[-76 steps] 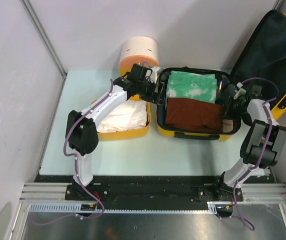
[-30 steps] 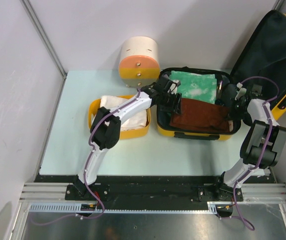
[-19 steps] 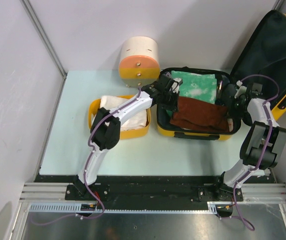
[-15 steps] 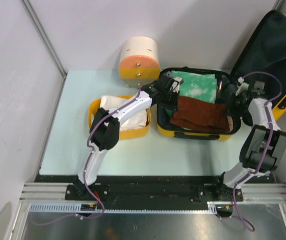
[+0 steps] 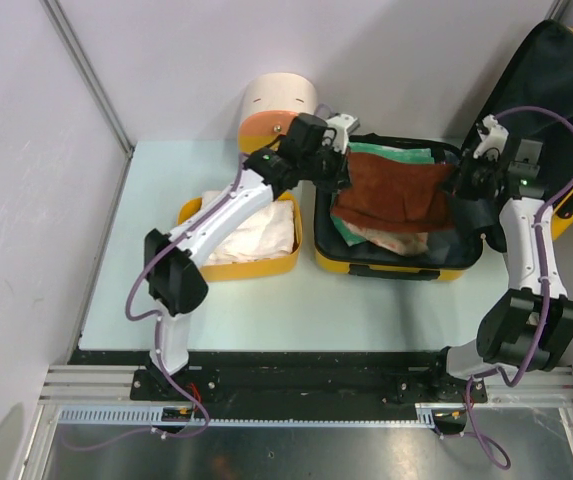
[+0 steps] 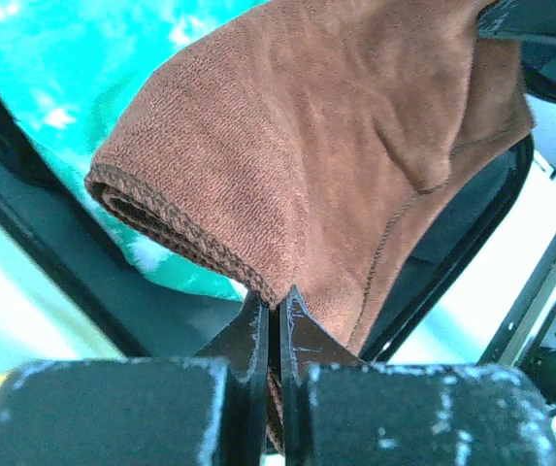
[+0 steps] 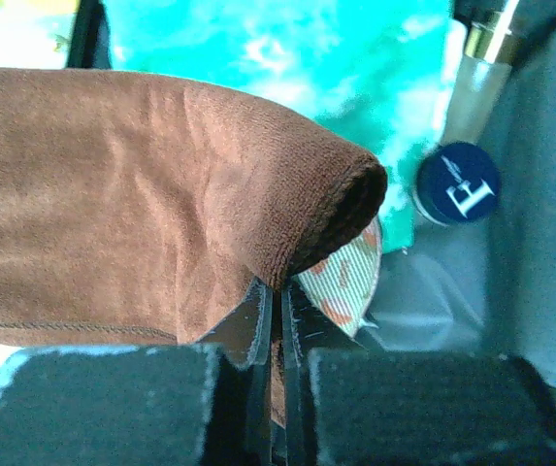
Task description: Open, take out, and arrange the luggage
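While the overhead view shows only that both arms meet the brown cloth [image 5: 391,190] at opposite ends, the wrist cameras settle the grips for us. The left pincer [image 6: 269,313] is clamped tight on a folded, stitched edge of it, and the right pincer [image 7: 278,306] is squeezed just as tight on a rolled corner. The right wrist also gives us a spotted cloth [image 7: 345,282] under that corner and a bottle [image 7: 457,183] with a dark blue cap in the grey lining, which we cannot make out from above. Both wrist views show a green cloth [image 7: 287,49] lying below the brown one.

From above, we see the luggage [image 5: 396,268] lying open at the far right of the pale table [image 5: 146,300], its dark-lined lid leaning up to the right. Left of it sits a yellow tub [image 5: 241,268] holding a white cloth [image 5: 241,232], and a cream-and-orange cylindrical container [image 5: 278,100] stands against the white wall [image 5: 416,60]. Metal rails [image 5: 86,385] run along the near edge.

Half a second earlier the brown cloth lay low in the near half of the luggage. Now it hangs raised and stretched between the pincers, and both arms have lifted.
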